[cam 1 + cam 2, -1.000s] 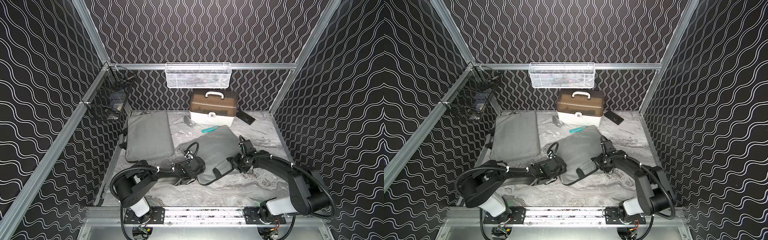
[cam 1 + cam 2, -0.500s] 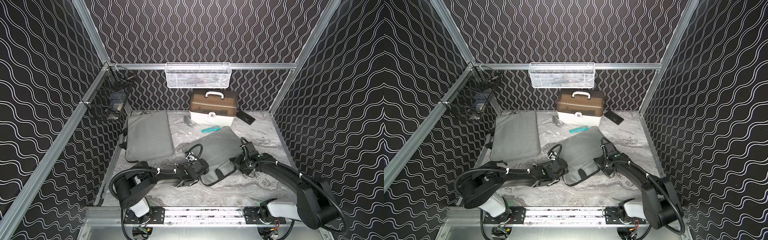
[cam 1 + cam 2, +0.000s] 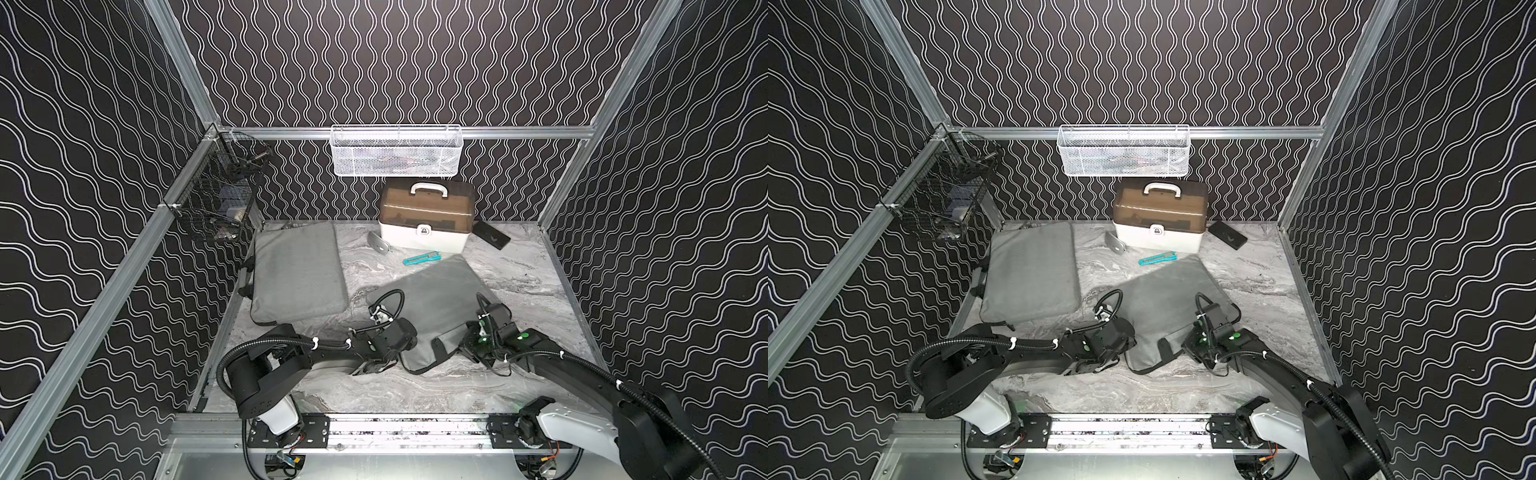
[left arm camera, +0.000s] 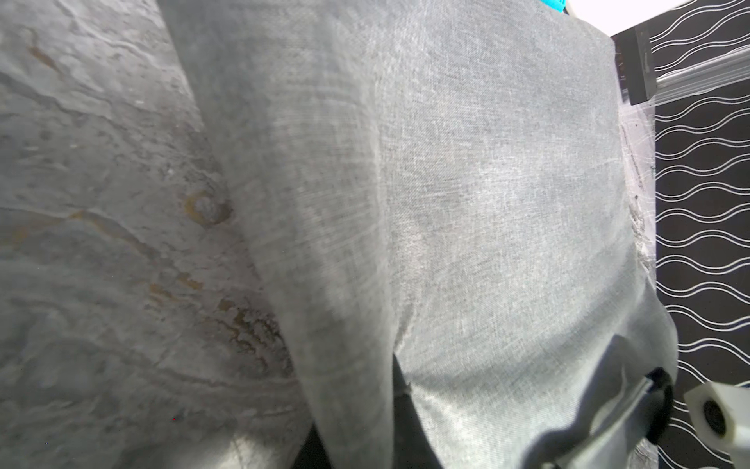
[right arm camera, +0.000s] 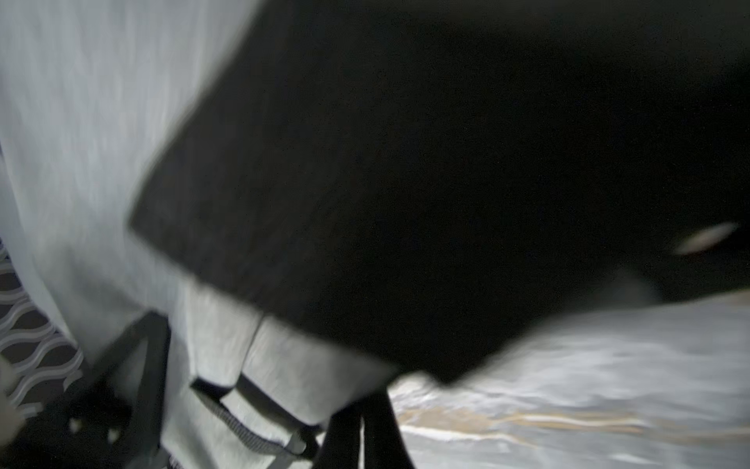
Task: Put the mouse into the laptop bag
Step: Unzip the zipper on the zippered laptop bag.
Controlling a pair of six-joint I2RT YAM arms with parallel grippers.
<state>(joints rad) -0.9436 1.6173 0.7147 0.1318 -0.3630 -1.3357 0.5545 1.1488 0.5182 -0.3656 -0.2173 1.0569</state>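
Note:
The grey laptop bag [image 3: 436, 297] lies aslant mid-table in both top views. My left gripper [image 3: 409, 348] is at its near left edge; in the left wrist view a fold of the bag's fabric [image 4: 353, 365] runs down between the dark fingers, so the left gripper [image 4: 357, 430] is shut on it. My right gripper [image 3: 465, 347] is at the near right edge. In the right wrist view the right gripper [image 5: 362, 410] is shut at the rim of the raised flap, whose dark lining [image 5: 446, 182] shows. The flat grey mouse [image 3: 379, 246] lies far back by the toolbox, away from both grippers.
A second grey bag [image 3: 297, 274] lies at the left. At the back stand a brown-lidded white toolbox [image 3: 426, 222], a teal tool [image 3: 422, 258] and a black flat object [image 3: 492, 235]. A white wire basket [image 3: 397, 151] and a black one [image 3: 216, 203] hang on the walls.
The left gripper has shut on the bag's fabric. The right arm has drawn back toward the front, and the bag's near edge has shifted with it.

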